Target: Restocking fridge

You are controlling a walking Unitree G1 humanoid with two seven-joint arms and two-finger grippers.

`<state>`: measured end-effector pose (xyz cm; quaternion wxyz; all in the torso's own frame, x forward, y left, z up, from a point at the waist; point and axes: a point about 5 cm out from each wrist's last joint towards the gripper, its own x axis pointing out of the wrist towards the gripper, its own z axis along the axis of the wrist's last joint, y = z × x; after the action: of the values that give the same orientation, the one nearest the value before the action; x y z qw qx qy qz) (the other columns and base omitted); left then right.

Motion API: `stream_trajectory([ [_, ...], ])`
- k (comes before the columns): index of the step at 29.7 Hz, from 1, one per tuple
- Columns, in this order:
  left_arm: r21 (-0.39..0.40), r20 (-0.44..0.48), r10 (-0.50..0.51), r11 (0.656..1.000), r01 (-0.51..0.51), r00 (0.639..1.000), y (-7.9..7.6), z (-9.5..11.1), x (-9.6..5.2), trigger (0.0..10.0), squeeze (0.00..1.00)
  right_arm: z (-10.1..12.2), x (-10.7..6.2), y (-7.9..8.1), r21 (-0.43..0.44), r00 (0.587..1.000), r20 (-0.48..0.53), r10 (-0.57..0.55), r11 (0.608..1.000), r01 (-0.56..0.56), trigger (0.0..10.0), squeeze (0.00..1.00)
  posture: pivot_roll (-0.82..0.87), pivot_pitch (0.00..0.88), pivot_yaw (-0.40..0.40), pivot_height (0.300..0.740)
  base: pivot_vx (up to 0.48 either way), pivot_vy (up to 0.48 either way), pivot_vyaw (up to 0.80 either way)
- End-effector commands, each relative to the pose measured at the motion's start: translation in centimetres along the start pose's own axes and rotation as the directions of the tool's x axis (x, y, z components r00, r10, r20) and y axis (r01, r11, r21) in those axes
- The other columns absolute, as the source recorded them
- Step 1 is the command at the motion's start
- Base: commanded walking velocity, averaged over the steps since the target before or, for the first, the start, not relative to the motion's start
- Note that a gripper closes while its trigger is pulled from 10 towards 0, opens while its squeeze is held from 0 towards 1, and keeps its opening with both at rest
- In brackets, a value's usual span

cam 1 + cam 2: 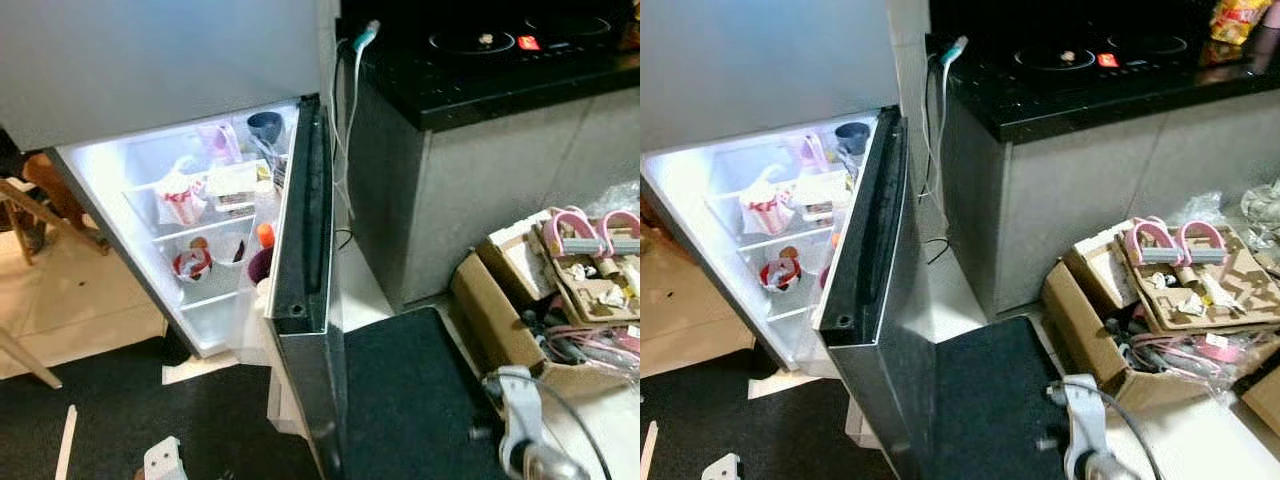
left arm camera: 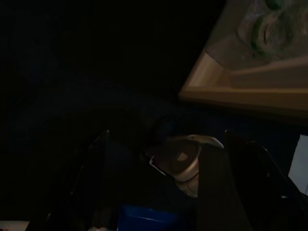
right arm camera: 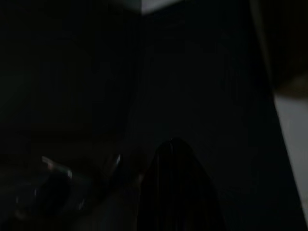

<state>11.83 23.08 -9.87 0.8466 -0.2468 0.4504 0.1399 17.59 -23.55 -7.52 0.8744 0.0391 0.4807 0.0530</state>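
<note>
A: Fridge?
B: Lower door stands open, seen edge-on. Lit shelves inside hold a white bag with red print, a box, cups, something red in a tub, a dark cup up top and an orange cap near the door edge.

A: Right of the fridge?
B: Worktop, black, with a hob on it. A cable hangs down its left edge, between it and the fridge.

A: Floor?
B: Dark mat by the door foot. Cardboard boxes near the worktop's right end, pink-handled thing on top, scraps and wires inside.

A: Left tool?
B: Left tool hangs low in the dark. Two black fingers stand well apart, so wide, gripping nothing. A round pale object lies on the floor between them; a wooden frame is beyond.

A: Right tool?
B: Right tool is one dark shape in its wrist view, too dark; cannot tell whether it's wide or narrow. Silver right arm sits at the bottom right, over the floor by the boxes.
</note>
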Motion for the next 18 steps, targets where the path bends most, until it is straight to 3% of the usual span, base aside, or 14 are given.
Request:
stream_trajectory([
  [1,0.02,-0.013,0.007,1.0,-0.007,1.0,0.1,0.0,0.0,10.0,0.0,-1.9,-0.1,0.3,0.007,0.998,-0.061,-0.009,1.0,0.009,10.0,0.0,-0.04,0.0,0.057,0.74,0.0,0.0,0.63],
  [7,0.029,-0.002,0.005,1.0,-0.005,1.0,0.0,0.5,0.1,10.0,0.0,-4.3,-0.5,0.4,0.013,0.992,-0.125,-0.027,0.999,0.029,10.0,0.0,-0.02,0.0,0.062,0.74,0.0,0.0,0.63],
  [18,0.043,-0.002,0.004,0.999,-0.004,1.0,-0.1,0.6,0.1,10.0,0.0,-3.1,-0.3,0.3,0.008,0.994,-0.092,-0.052,0.999,0.053,10.0,0.0,-0.01,0.0,0.061,0.74,0.0,0.0,0.64],
])
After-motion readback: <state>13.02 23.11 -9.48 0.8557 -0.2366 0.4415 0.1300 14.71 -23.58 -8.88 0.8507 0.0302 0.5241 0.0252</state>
